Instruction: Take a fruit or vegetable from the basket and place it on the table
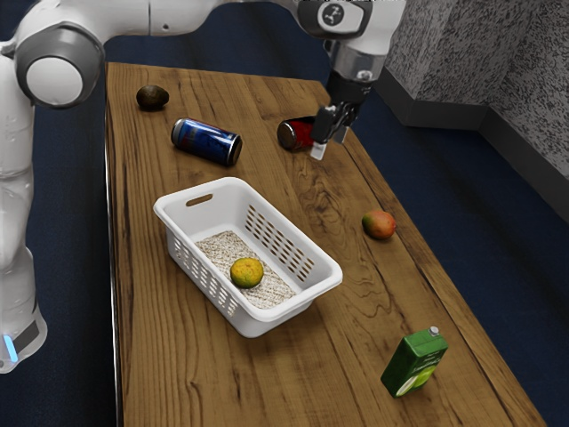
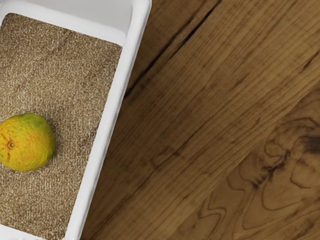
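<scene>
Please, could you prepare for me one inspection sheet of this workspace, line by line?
Surface: wooden table, dark grain lines.
Job's things: yellow-green citrus fruit inside white basket, on its speckled bottom.
Clutter: blue can and red can, both lying; dark oval fruit; orange-red fruit; green carton.
Gripper: open, empty, raised above the table.
Cables: nothing seen.
Surroundings: dark blue floor; grey mottled wall.

We see soft, mostly even light in the exterior view, bright on the white basket (image 1: 325, 280), dim on the floor (image 1: 71, 222); a glint marks the blue can (image 1: 206, 142); in the wrist view, we find faint shade beside the fruit (image 2: 27, 142).
</scene>
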Robot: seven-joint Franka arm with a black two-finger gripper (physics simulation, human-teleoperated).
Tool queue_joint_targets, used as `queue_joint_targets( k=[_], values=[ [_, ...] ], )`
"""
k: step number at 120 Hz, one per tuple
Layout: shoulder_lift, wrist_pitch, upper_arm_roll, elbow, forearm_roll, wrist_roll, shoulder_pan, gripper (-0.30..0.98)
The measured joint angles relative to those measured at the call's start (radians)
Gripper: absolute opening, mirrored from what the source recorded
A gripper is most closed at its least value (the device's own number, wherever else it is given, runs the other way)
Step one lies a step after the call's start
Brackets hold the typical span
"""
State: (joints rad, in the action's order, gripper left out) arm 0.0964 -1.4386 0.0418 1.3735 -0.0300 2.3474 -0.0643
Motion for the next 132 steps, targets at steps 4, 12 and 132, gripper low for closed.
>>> queue_joint_targets(
  k=[4,12,132],
  values=[
    [0.002,-0.002,-0.001,0.0,0.001,0.01,0.001,0.69],
    [0.003,-0.005,-0.007,-0.001,0.005,0.023,-0.005,0.69],
    [-0.344,-0.384,-0.074,0.649,-0.122,-1.593,-0.035,0.69]
  ],
)
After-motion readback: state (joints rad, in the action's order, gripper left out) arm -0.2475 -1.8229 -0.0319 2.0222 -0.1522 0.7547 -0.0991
